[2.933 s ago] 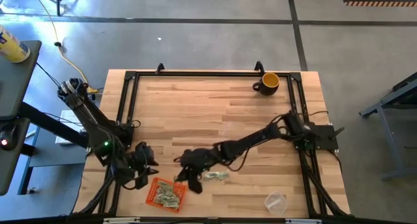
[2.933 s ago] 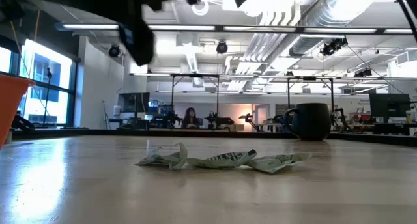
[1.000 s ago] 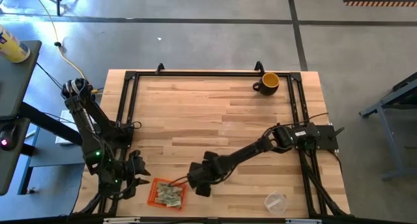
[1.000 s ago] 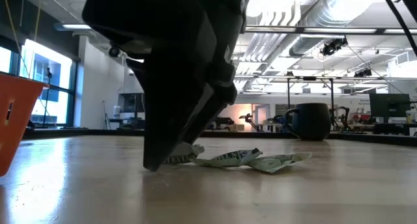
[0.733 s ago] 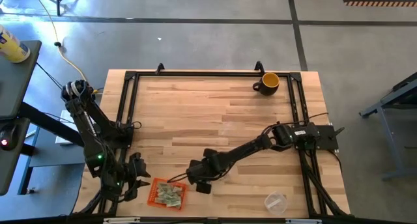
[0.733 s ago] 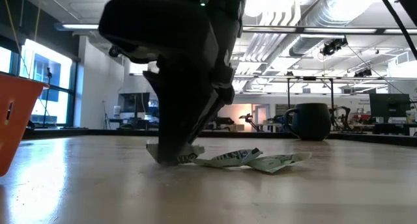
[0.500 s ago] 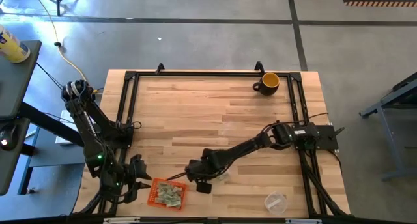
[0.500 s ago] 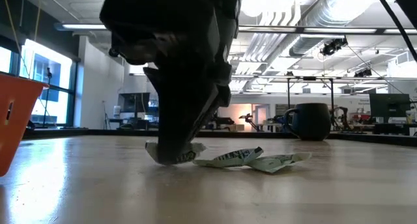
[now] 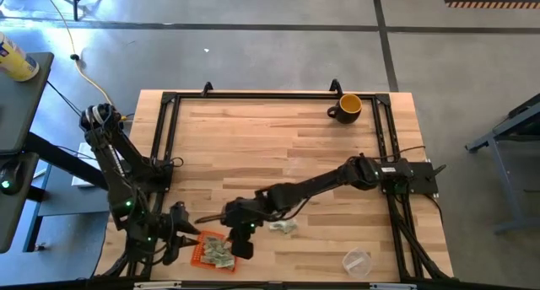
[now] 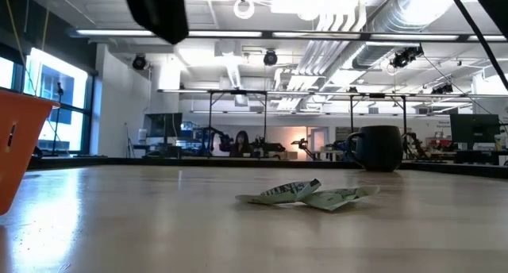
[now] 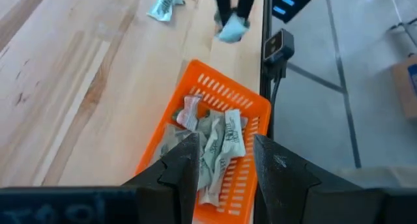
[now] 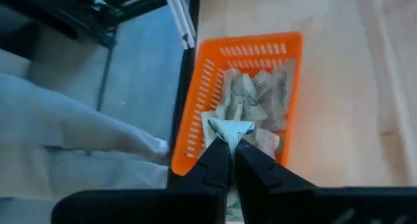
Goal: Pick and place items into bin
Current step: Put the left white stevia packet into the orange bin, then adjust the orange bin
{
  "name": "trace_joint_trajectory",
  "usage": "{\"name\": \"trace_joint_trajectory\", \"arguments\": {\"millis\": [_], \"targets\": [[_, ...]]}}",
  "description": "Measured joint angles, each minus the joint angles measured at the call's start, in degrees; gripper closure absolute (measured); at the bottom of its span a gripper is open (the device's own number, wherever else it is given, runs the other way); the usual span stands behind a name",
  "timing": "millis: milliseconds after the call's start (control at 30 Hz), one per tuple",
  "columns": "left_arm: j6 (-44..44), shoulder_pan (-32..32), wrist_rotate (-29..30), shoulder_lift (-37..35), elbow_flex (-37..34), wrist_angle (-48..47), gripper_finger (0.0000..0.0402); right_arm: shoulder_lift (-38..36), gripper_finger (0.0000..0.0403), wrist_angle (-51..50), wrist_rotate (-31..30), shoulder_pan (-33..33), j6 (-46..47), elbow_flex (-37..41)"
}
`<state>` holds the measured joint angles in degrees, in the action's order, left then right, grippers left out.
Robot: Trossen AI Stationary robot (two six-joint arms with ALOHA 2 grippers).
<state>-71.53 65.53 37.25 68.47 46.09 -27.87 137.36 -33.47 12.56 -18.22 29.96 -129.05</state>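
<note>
The orange bin [image 9: 199, 253] stands near the table's near left corner and holds several crumpled green-and-white paper pieces [image 12: 251, 100]. My right gripper [image 9: 240, 236] hangs over the bin's right edge, shut on one paper piece [image 12: 229, 129], which also shows in the left wrist view [image 11: 232, 31]. Two or three more pieces [image 9: 283, 228] lie flat on the wood to its right, also seen in the low view [image 10: 308, 195]. My left gripper [image 11: 225, 167] is open and empty just left of the bin [image 11: 254, 103]. My right gripper pinches the paper piece between its two fingertips, with the crumpled end [image 12: 229, 127] sticking out past them. The fingers [image 11: 225, 2] slant down toward the left. The piece hangs below them, lifted clear of the table and above the bin.
A yellow-and-black mug [image 9: 348, 107] stands at the far right of the table. A clear plastic cup [image 9: 357, 260] lies near the near right edge. A black frame [image 9: 169, 147] runs around the table's sides. Bare wood fills the middle.
My right gripper, down on the leftmost of the loose pieces a second ago, has risen with that piece and gone toward the table's left edge, over the bin. The piece is lifted clear; the other loose pieces stay where they lay.
</note>
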Motion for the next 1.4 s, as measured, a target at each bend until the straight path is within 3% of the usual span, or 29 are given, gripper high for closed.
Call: {"name": "trace_joint_trajectory", "arguments": {"millis": [300,500,667,900,1067,1233,1333,1400], "targets": [[-7.1,5.2,3.6,0.0,0.0,-0.8,0.0222,2.8,0.0331,6.3,2.3,0.0,2.9,0.6],[-8.5,5.4,3.5,0.0,0.0,-0.9,0.0222,2.1,0.0285,4.4,-5.3,-1.8,1.3,0.6],[-9.7,5.4,2.9,0.0,0.0,-0.3,0.0222,0.1,0.0275,-15.0,-13.6,-5.0,-0.4,0.4],[-9.1,5.4,2.6,0.0,0.0,-0.3,0.0222,0.1,0.0273,-36.1,-16.2,-9.6,0.0,0.6],[-8.3,5.4,2.8,0.0,0.0,-0.6,0.0222,-0.3,0.0273,-36.7,-23.4,-11.0,0.5,0.6],[-8.4,5.4,2.9,0.0,0.0,-0.6,0.0222,-0.4,0.0273,-39.7,-26.9,-10.3,0.0,0.5],[-9.4,5.4,3.0,0.0,0.0,-0.6,0.0222,-2.8,0.0274,-34.2,-26.3,-10.8,2.7,0.6],[-9.7,5.4,3.0,0.0,0.0,-0.6,0.0222,-4.4,0.0274,-28.7,-29.3,-12.2,4.1,0.3]]}}
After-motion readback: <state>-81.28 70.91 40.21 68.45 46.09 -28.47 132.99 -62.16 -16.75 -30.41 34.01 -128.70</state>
